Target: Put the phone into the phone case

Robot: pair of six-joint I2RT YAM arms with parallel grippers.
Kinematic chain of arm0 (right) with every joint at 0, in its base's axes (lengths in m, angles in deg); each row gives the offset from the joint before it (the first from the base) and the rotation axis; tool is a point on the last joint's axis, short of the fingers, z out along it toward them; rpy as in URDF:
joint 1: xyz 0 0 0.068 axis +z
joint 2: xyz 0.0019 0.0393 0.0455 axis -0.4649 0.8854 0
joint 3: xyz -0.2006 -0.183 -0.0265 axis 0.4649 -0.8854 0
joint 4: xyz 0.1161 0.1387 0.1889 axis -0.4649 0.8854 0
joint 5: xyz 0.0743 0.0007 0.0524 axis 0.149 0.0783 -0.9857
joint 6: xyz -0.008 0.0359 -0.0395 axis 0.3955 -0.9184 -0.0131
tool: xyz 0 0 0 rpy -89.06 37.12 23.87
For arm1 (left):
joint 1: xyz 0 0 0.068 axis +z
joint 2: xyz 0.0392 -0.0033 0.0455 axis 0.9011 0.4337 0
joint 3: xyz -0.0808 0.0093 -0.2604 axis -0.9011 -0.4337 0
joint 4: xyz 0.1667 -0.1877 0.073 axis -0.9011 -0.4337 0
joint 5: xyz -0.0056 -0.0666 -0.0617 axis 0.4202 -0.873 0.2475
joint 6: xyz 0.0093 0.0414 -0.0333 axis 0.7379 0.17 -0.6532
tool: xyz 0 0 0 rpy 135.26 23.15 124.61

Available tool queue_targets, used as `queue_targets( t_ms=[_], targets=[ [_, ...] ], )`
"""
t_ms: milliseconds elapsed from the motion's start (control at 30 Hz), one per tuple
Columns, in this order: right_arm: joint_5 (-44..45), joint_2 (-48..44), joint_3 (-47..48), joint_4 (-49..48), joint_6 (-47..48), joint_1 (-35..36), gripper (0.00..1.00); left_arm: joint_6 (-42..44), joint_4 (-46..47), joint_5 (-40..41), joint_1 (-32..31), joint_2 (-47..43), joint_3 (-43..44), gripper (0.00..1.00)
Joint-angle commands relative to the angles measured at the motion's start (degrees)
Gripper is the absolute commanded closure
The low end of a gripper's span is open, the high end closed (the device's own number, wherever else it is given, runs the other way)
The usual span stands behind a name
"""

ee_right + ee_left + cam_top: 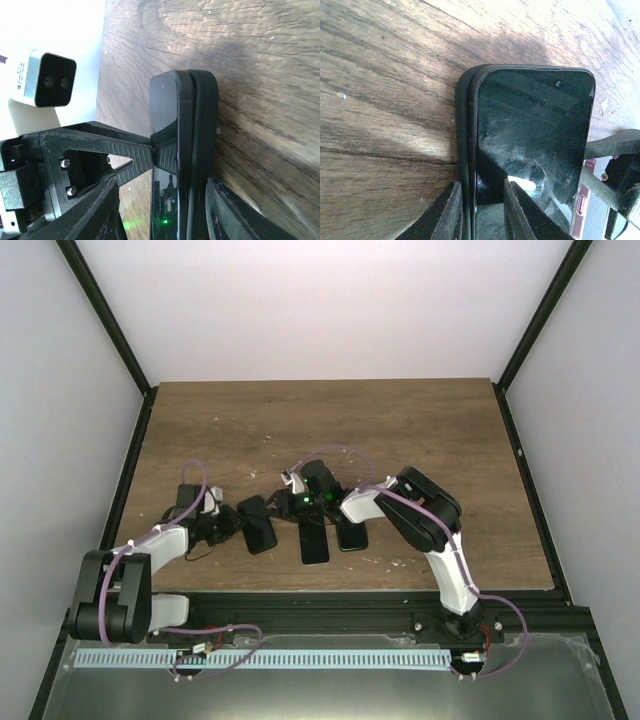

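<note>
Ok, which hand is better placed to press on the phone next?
Probably left: the left hand has a fingertip on the screen of the phone, while the right hand only straddles it, with a gap on the screen side.

On the counter [400, 430], toward its near edge, the phone [165, 125] lies stacked on a cover [204, 125], between the two claws — the left claw [481, 185] at its left edge with one finger [520, 215] over the screen, the right claw [161, 182] straddling the stack from the right. Just right of them lie a middle slab [313, 540] and, beside it, a right slab [350, 532].
</note>
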Motion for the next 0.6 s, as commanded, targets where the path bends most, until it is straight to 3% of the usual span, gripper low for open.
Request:
queue_targets(
  t_ms=[0,67,167,400,567],
  targets=[
    [-6.7,-0.2,3.4,-5.3,-0.6,4.3,0.52,-0.5,-0.3,-4.5,-1.2,-1.3,-1.0,0.73],
    [-6.4,-0.5,3.0,-5.4,-0.5,4.4,0.52,-0.3,-0.7,-4.6,-1.2,-2.0,-1.3,0.65],
    [-6.0,-0.5,2.7,-4.9,-0.3,4.4,0.52,-0.7,-0.8,-3.9,-1.2,-3.4,-2.0,0.65],
    [-4.8,-0.1,4.5,0.8,2.6,5.3,0.52,-1.4,0.5,-5.7,-0.5,-3.1,-1.9,0.93],
    [-5.2,-0.7,3.3,-1.2,2.2,5.4,0.53,-0.5,-1.3,-5.1,-0.3,-2.4,-1.4,0.98]
  ],
)
